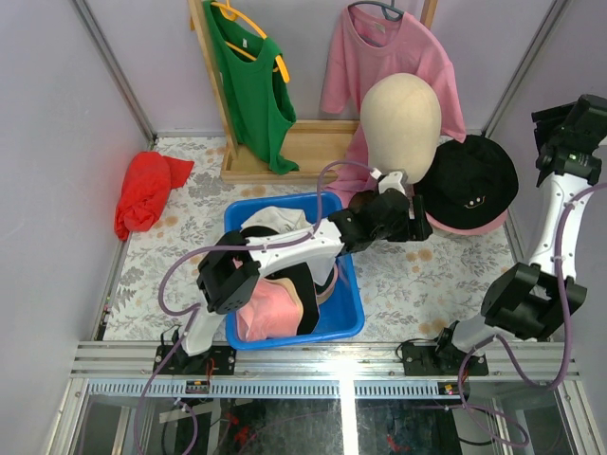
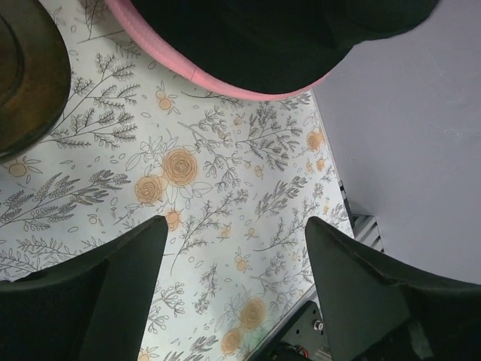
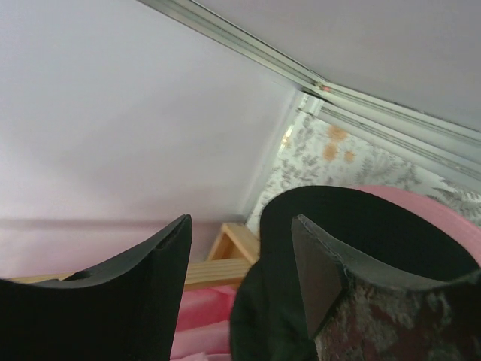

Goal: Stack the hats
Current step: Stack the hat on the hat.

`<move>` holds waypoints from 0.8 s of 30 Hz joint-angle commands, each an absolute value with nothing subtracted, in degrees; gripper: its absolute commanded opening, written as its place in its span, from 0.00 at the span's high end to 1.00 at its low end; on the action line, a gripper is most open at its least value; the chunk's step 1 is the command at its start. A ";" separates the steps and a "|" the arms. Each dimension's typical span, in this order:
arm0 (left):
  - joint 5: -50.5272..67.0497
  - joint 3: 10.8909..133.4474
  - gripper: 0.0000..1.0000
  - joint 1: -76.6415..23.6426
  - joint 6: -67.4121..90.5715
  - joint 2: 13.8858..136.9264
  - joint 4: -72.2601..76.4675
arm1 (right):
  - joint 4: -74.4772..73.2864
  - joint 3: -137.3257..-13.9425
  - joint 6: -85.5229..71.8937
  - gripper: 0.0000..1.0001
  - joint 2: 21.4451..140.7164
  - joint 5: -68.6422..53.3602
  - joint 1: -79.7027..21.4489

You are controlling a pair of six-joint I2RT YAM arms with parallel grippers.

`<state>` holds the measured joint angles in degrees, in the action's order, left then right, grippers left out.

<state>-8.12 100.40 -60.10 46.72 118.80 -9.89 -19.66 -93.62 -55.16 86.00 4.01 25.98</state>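
A black hat [image 1: 469, 175] sits on top of a pink hat [image 1: 467, 226] at the right, beside the mannequin head. More hats lie in the blue bin [image 1: 346, 318]: a pink one [image 1: 270, 308], a white one [image 1: 277, 220] and a black one [image 1: 305, 284]. My left gripper [image 1: 417, 227] reaches past the bin and hovers open over the floral cloth, just short of the stacked pair; the black hat [image 2: 263, 37] and pink brim [image 2: 225, 84] fill the top of its view, and its jaws [image 2: 237, 226] are empty. My right gripper [image 1: 558, 152] is raised beside the stack, open [image 3: 240, 222] and empty, with the black hat [image 3: 361, 226] beyond it.
A cream mannequin head [image 1: 403, 123] stands behind the left gripper. A red cloth bundle [image 1: 147, 190] lies at the far left. Green and pink shirts hang on a wooden rack [image 1: 303, 142] at the back. Walls close in on both sides.
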 commanded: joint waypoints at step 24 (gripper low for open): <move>-20.91 87.85 0.26 -59.55 57.76 120.59 3.88 | -18.75 -98.45 -44.60 0.40 85.69 -4.44 22.26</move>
<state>-11.64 88.12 -58.54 61.08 122.02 6.66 -19.11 -94.00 -47.68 90.54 -3.07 25.15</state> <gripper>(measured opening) 0.739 0.603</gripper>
